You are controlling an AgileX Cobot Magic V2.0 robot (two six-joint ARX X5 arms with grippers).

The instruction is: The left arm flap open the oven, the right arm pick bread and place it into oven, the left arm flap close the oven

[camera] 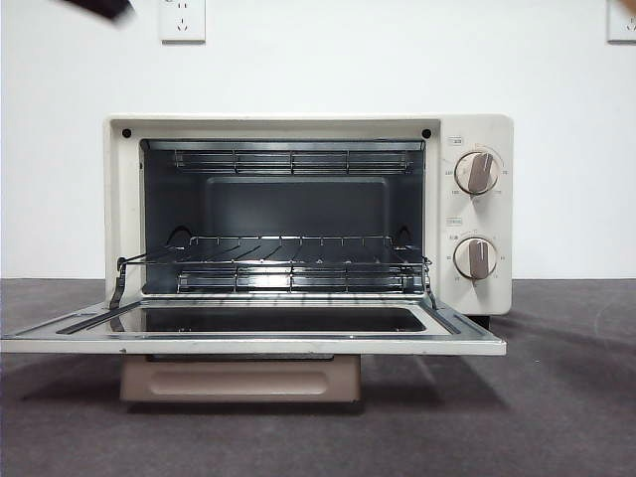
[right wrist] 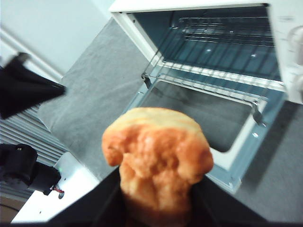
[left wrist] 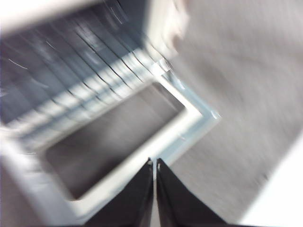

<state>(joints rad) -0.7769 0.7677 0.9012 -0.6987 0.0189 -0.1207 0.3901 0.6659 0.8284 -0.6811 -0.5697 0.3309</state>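
The cream-white oven (camera: 477, 129) stands in the middle of the front view with its door (camera: 248, 338) folded down flat and its wire rack (camera: 278, 260) bare. My right gripper (right wrist: 158, 198) is shut on the golden-orange bread (right wrist: 156, 156) and holds it above and in front of the open oven (right wrist: 203, 52). My left gripper (left wrist: 155, 163) is shut, raised above the corner of the open door (left wrist: 189, 118); that view is blurred. It shows as a black tip in the front view (camera: 99, 8) and in the right wrist view (right wrist: 28, 87).
The oven stands on a dark grey mat (camera: 556, 397) in front of a white wall with power sockets (camera: 183, 20). The beige bar handle (camera: 238, 380) hangs under the open door. Two beige knobs (camera: 477, 172) are on the oven's right panel.
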